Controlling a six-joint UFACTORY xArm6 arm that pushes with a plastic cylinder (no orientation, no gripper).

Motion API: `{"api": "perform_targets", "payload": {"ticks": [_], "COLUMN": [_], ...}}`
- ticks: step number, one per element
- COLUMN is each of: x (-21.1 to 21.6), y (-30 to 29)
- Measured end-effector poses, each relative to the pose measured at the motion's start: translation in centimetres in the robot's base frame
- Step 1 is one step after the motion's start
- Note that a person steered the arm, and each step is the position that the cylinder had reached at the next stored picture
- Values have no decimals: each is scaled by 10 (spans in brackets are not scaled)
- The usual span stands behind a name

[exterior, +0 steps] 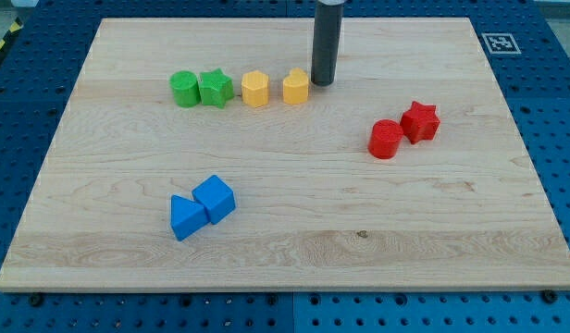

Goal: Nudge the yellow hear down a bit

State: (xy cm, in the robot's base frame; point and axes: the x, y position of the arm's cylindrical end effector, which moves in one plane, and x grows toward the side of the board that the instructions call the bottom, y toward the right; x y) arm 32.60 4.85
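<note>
- My tip [323, 82] rests on the wooden board [285, 231] near its top edge, the dark rod rising straight out of the view's top. There are no jaws here to open or close, just the bare rod end, holding nothing.
- The tip sits just to the view's right of the nearer yellow block [296, 88], slightly above it, so close I cannot tell if they touch. Of the two yellow blocks, this nearer one is the heart.
- Left of my tip, past that block, stands the second yellow block [255, 89], with a small gap between the pair.
- Further left of my tip, in the same row, come the green star [216, 88] and the green cylinder [184, 89], touching each other.
- Right of and below my tip, well apart, the red star [420, 121] touches the red cylinder [386, 139].
- Far below and left of my tip, the blue cube [215, 198] presses against the blue triangular block [186, 217].
</note>
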Motion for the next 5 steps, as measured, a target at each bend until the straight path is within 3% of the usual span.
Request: {"api": "perform_targets", "payload": {"ticks": [5], "x": [-8], "y": [-34]}}
